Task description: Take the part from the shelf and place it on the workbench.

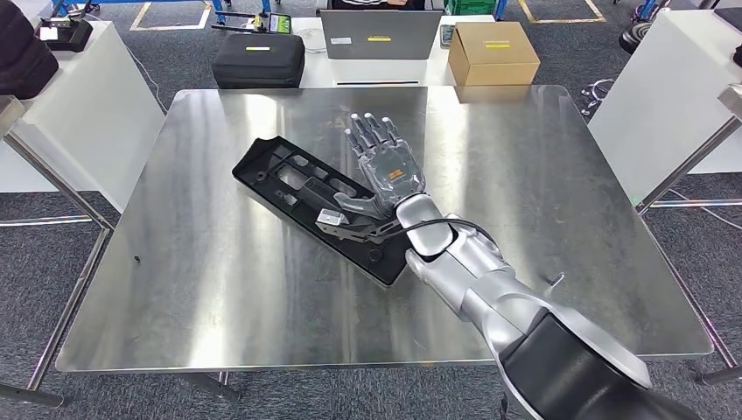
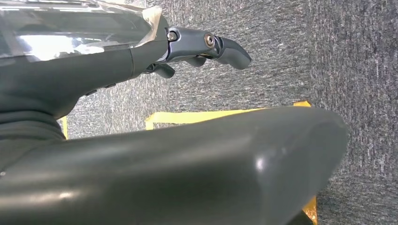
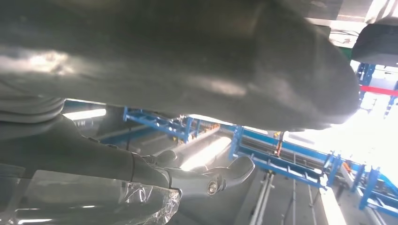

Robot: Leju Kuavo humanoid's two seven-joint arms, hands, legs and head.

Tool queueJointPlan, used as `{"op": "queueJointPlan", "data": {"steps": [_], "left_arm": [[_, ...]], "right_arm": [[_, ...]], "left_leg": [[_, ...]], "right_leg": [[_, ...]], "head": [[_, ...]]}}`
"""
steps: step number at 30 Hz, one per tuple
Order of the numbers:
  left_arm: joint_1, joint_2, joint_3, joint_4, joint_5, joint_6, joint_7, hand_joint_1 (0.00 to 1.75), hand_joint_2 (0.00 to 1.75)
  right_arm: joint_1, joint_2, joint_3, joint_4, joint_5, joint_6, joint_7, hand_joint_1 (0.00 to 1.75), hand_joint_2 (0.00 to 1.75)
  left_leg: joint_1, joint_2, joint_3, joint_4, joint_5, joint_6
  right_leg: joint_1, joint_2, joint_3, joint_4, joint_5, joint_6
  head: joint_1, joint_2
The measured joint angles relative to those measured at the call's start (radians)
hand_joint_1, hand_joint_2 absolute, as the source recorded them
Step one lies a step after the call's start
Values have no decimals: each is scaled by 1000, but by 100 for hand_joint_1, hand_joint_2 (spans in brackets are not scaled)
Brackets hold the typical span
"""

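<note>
Black part [image 1: 328, 208] lies flat and diagonal on the steel desk [image 1: 219, 289], near its middle. Right hand [image 1: 387, 162] is palm down with fingers spread, holding nothing, wrist resting over the part's near end. Left hand [image 2: 206, 47] hangs over grey carpet floor [image 2: 338, 61] with yellow tape [image 2: 211, 116]; fingers look extended, open. Cardboard box [image 1: 493, 52], black case [image 1: 258, 59] behind the desk.

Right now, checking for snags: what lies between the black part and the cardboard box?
In the head view, the right hand, then bare workbench, lie between the black part and the cardboard box.
</note>
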Motion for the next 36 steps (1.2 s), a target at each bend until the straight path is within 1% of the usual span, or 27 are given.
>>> {"op": "queueJointPlan", "data": {"steps": [4, 6, 8, 10, 13, 15, 17, 19, 20, 22, 25, 26, 28, 31, 33, 34, 36], "left_arm": [[0, 0, 0, 0, 0, -7, 2, 0, 0], [0, 0, 0, 0, 0, -13, 2, 0, 0], [0, 0, 0, 0, 0, -16, 2, 0, 0], [0, 0, 0, 0, 0, -19, 0, 0, 0], [-1, 1, 0, 0, 0, -29, -4, 0, 0], [-1, 1, 0, 0, 0, -38, -9, 0, 0], [-2, 1, 0, 0, 1, -44, -15, 0, 0], [-2, 2, 0, 0, 6, -49, -22, 0, 0], [-2, 3, 1, 0, 9, -50, -25, 0, 0], [-2, 4, 1, 0, 12, -51, -28, 0, 0], [-2, 6, 1, 0, 12, -51, -31, 0, 0], [-2, 6, 1, 0, 13, -52, -33, 0, 0], [-2, 6, 1, 0, 14, -54, -40, 0, 0], [-2, 7, 3, 0, 22, -60, -59, 0, 0], [-2, 8, 7, 0, 30, -64, -74, 0, 0], [-2, 8, 8, 0, 32, -65, -79, 0, 0], [-2, 8, 9, 0, 33, -66, -82, 0, 0]], "right_arm": [[-3, 6, -62, -5, -105, 9, -82, 0, 0], [-5, 14, -105, -15, -177, 24, -138, 0, 0], [-8, 21, -145, -27, -222, 38, -176, 0, 0], [-10, 27, -181, -41, -286, 70, -219, 0, 0], [-7, 37, -259, -82, -478, 179, -323, 0, 0], [-2, 43, -316, -127, -621, 281, -377, 0, 0], [8, 45, -362, -187, -772, 399, -412, 0, 0], [24, 45, -398, -255, -916, 505, -433, 0, 0], [32, 44, -411, -288, -971, 541, -439, 0, 0], [43, 43, -430, -342, -1034, 578, -444, 0, 0], [58, 39, -447, -400, -1087, 614, -449, 0, 0], [65, 38, -452, -418, -1123, 640, -453, 0, 0], [88, 30, -463, -469, -1252, 722, -462, 0, 0], [141, -4, -465, -586, -1512, 834, -457, 0, 0], [188, -39, -462, -678, -1669, 877, -457, 0, 0], [207, -53, -461, -713, -1719, 889, -461, 0, 0], [226, -68, -460, -748, -1760, 897, -467, 0, 0]], "left_leg": [[0, 0, 0, 0, 0, 0], [0, 0, 0, 0, 0, 0], [0, 0, 0, 0, 0, 0], [0, 0, 0, 0, 0, 0], [0, 0, 0, 0, 0, 0], [0, 0, 0, 0, 0, 0], [0, 0, 0, 0, 0, 0], [0, 0, 0, 0, 0, 0], [0, 0, 0, 0, 0, 0], [0, 0, 0, 0, 0, 0], [0, 0, 0, 0, 0, 0], [0, 0, 0, 0, 0, 0], [0, 0, 0, 0, 0, 0], [0, -1, 0, 0, 0, 0], [0, -2, 0, 0, 0, 0], [0, -2, 0, 0, 0, 0], [0, -2, 0, 0, 0, 0]], "right_leg": [[0, 0, 0, 0, 0, 0], [0, 0, 0, 0, 0, 0], [0, 0, 0, 0, 0, 0], [0, 0, 0, 0, 0, 0], [0, 0, 0, 0, 0, 0], [0, 0, 0, 0, 0, 0], [0, 0, 0, 0, 0, 0], [0, 0, 0, 0, 0, 0], [0, 0, 0, 0, 0, 0], [0, 0, 0, 0, 0, 0], [0, 0, 0, 0, 0, 0], [0, 0, 0, 0, 0, 0], [0, 0, 0, 0, 0, 0], [0, -1, 0, 0, 0, 0], [0, -1, 0, 0, 0, 0], [0, -1, 0, 0, 0, 0], [0, -1, 0, 0, 0, 0]], "head": [[0, 0], [0, 0], [0, 0], [0, 0], [0, 0], [0, 0], [0, 0], [0, 0], [0, 0], [0, 0], [0, 0], [0, 0], [0, 0], [0, 0], [0, 0], [0, 0], [0, 0]]}}
